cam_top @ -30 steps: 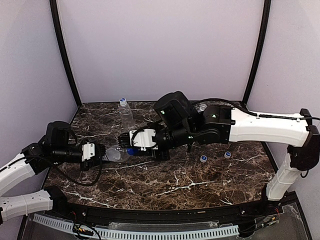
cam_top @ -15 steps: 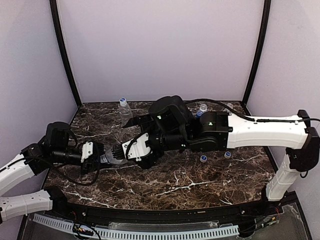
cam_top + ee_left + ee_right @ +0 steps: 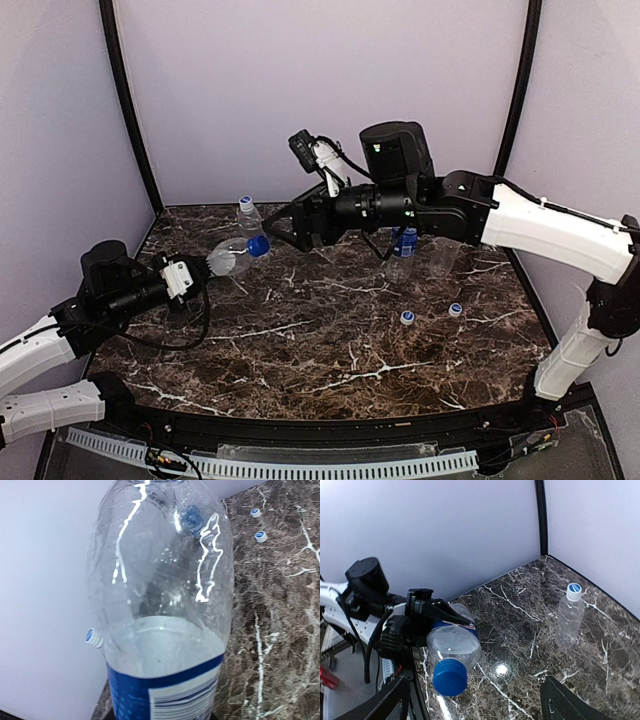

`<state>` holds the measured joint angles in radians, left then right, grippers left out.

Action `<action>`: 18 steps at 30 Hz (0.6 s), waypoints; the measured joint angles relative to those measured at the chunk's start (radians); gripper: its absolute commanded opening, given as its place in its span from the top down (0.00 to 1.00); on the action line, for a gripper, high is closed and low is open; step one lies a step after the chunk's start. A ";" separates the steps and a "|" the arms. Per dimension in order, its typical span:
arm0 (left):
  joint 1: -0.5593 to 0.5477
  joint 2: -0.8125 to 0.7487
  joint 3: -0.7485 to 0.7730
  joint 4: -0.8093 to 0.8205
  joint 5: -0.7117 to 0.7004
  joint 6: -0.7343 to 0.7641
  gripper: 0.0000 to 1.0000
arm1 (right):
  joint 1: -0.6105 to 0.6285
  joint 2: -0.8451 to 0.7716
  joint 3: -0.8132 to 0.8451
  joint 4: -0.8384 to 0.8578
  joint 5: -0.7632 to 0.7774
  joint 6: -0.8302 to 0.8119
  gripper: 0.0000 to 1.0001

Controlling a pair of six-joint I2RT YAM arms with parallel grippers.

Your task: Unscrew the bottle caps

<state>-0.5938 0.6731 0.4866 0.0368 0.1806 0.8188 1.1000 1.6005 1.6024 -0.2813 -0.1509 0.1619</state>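
Note:
A clear bottle [image 3: 228, 258] with a blue label is held tilted above the table, my left gripper [image 3: 190, 275] shut on its labelled lower part. Its dark blue cap [image 3: 258, 245] sits on the neck and points toward my right gripper [image 3: 281, 228]. That gripper stands open, raised and a little apart from the cap. In the right wrist view the blue cap [image 3: 450, 676] lies between and beyond the open fingers [image 3: 387, 705], touching neither. In the left wrist view the bottle [image 3: 160, 580] fills the frame, hiding my own jaws.
An unlabelled capped bottle [image 3: 249, 222] stands at the back left. A labelled bottle [image 3: 403, 252] and a clear one [image 3: 441, 256] stand under the right arm. Two loose caps [image 3: 407, 318] [image 3: 455, 310] lie on the marble table [image 3: 330, 360].
My right gripper has opened, come off the blue cap and risen toward the back. The left arm has lifted the bottle and swung it back, cap still on.

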 measured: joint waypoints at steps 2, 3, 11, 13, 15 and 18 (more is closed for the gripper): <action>0.000 0.000 -0.018 0.077 -0.048 0.055 0.72 | -0.026 0.000 -0.015 0.006 0.012 0.134 0.12; 0.000 0.001 -0.027 0.117 -0.074 0.087 0.72 | -0.032 0.000 -0.021 0.008 0.014 0.184 0.12; 0.000 0.008 -0.036 0.229 -0.146 0.204 0.72 | -0.031 0.053 0.024 0.014 -0.042 0.373 0.12; 0.000 0.008 -0.036 0.237 -0.152 0.216 0.72 | -0.032 0.071 0.035 0.012 -0.055 0.392 0.17; 0.000 0.007 -0.036 0.239 -0.156 0.222 0.72 | -0.034 0.084 0.036 0.011 -0.066 0.403 0.26; 0.000 0.007 -0.036 0.239 -0.156 0.224 0.72 | -0.034 0.103 0.047 0.003 -0.087 0.413 0.31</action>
<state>-0.5941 0.6804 0.4503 0.2760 0.0242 1.0428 1.0657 1.7031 1.6497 -0.2787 -0.2382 0.5751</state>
